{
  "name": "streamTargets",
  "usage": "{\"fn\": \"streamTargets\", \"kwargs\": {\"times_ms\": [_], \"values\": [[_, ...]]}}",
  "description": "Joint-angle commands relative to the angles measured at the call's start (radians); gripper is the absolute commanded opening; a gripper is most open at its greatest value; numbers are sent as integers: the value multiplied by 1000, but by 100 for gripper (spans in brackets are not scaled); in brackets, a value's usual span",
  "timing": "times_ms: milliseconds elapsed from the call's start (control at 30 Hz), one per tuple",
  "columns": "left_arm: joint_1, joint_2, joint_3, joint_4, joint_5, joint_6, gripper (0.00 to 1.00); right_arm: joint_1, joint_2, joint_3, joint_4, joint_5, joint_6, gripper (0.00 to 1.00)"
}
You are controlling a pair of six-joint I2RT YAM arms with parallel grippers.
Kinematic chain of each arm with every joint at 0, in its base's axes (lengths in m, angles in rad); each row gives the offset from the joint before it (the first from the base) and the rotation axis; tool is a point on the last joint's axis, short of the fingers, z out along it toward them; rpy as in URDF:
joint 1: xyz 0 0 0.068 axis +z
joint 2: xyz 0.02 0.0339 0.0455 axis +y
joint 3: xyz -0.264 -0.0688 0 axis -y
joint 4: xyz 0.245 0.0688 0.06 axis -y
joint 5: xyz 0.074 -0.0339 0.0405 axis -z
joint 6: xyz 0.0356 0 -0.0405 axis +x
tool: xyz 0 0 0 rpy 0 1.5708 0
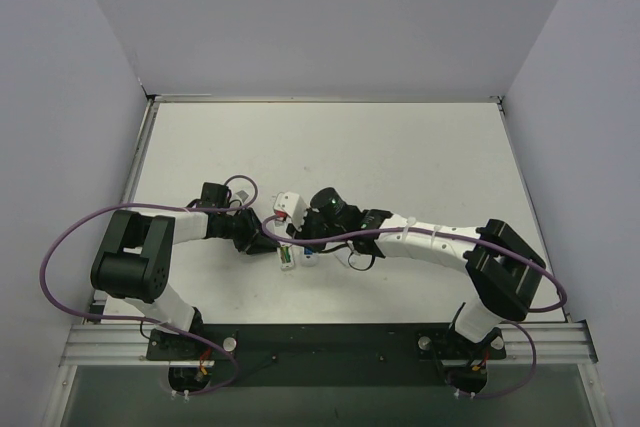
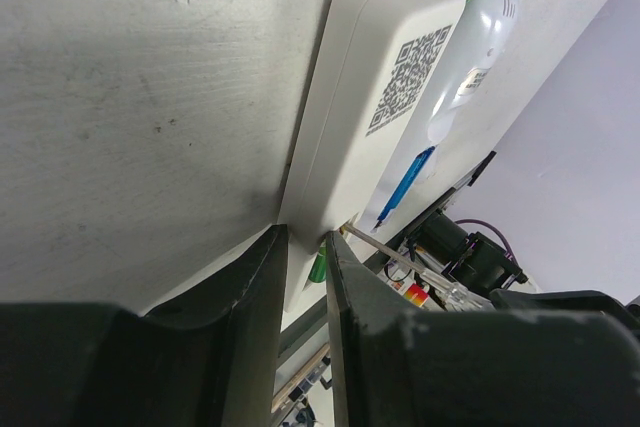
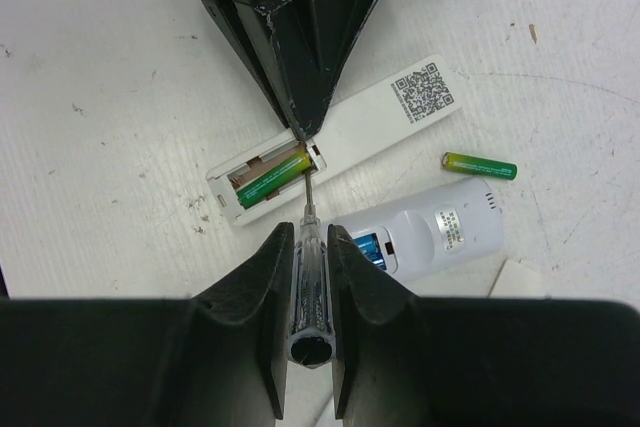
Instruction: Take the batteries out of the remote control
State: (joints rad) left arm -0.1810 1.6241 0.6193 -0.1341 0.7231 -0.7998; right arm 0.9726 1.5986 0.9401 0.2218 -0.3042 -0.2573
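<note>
A flat white remote [image 3: 385, 117] with a QR label lies back up, its battery bay open with one green battery [image 3: 272, 177] inside. My left gripper [image 3: 300, 127] is shut on this remote's edge beside the bay; it also shows in the left wrist view [image 2: 305, 242]. My right gripper [image 3: 308, 237] is shut on a clear-handled screwdriver [image 3: 308, 292], whose tip touches the end of that green battery. A second green battery [image 3: 480, 165] lies loose on the table. A rounded white remote [image 3: 440, 232] holds blue batteries [image 3: 370, 247] in its open bay.
A flat white piece [image 3: 520, 282] lies beside the rounded remote. In the top view a small white and red part of my right arm sits just behind the two grippers [image 1: 290, 237]. Grey walls close in the table [image 1: 400, 147] on three sides.
</note>
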Motion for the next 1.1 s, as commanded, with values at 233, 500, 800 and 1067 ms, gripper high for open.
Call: {"fn": "streamTargets", "kwargs": {"times_ms": [233,500,800,1067], "values": [[-5,10,0,-27,-47,24,31,70,87,66,-170,69,-79,0],[-3,10,2,-32,-47,27,31,23,97,45,-93,-32,-68,0],[-5,17,2,-33,-53,25,31,-106,67,-67,52,-231,42,0],[-5,14,7,-42,-60,27,31,-144,77,-109,149,-303,118,0]]}}
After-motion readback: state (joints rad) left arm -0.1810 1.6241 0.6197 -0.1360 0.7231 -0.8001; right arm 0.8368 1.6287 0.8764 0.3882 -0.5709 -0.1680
